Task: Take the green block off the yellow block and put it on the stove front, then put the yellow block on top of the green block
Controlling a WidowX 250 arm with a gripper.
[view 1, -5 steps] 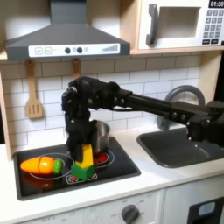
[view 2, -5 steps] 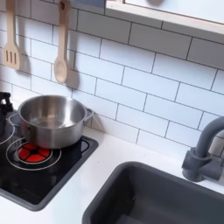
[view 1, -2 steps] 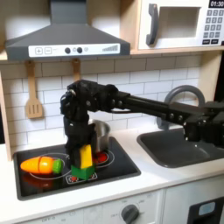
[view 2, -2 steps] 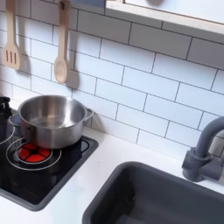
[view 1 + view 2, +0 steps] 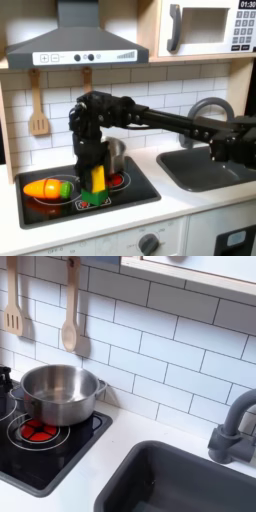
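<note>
In the first exterior view my gripper hangs over the front middle of the black stove, fingers pointing down. It is shut on the yellow block, which stands upright between the fingers. The yellow block rests on the green block. The green block lies on the cooktop near the stove's front edge, between the two burners. The arm hides the blocks' far sides.
An orange toy vegetable lies on the left burner. A steel pot stands behind the red spiral burner. The dark sink and grey faucet are to the right. Wooden utensils hang on the tiled wall.
The gripper and the yellow block stayed in about the same place in the first exterior view and the block stands straighter; since 0.4 s ago nothing visibly moves.
</note>
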